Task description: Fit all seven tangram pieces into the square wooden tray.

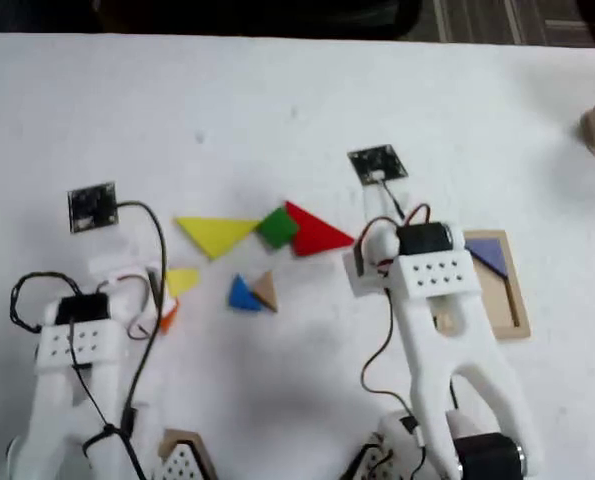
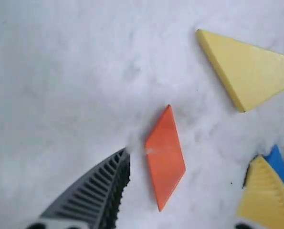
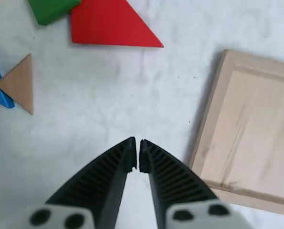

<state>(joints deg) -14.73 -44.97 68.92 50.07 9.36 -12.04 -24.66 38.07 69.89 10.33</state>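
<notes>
Tray beside right arm, bluish piece inside. Red triangle, green square, yellow triangle loose on table. Right gripper pinched nearly shut, empty. Left gripper spread wide beside orange parallelogram.

Tray: bare pale wood, grain visible, matt. Desk: white, matt, faintly mottled. Red triangle and orange piece: smooth paint, low sheen. Small tan triangle: unpainted wood. Right gripper fingers: black ribbed plastic. Right arm shell: white plastic, matt.
</notes>
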